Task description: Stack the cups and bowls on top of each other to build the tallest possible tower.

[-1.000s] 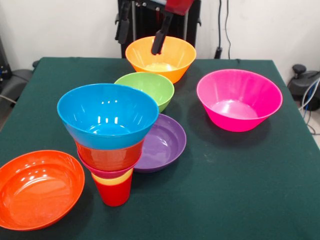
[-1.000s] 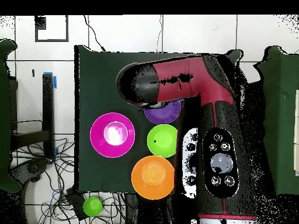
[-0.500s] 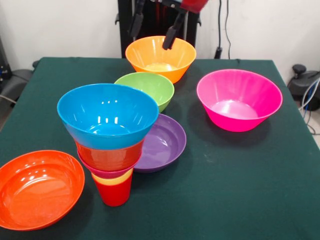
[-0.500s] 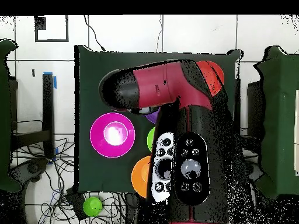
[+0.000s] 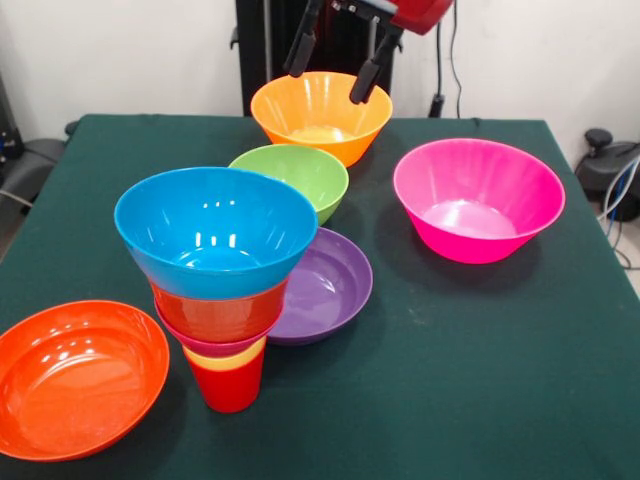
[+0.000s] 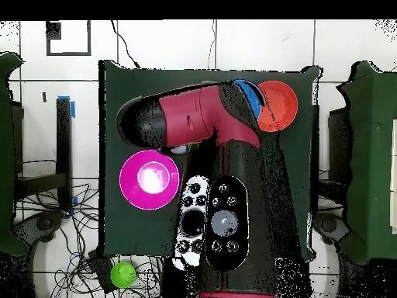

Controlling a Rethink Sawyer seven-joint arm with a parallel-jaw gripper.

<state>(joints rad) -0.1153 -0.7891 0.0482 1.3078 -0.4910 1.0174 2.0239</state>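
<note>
Your fingers (image 5: 335, 62) hang spread wide high above the table, near the magenta-pink bowl and the purple plate.

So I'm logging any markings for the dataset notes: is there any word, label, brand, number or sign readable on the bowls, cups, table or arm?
None can be read.
The bowls, such as the blue bowl and magenta-pink bowl: plain, no print visible.
The red cup: plain.
The arm: its casing shows round buttons in the overhead view, but no legible text.
The pincer: no marking visible.
</note>
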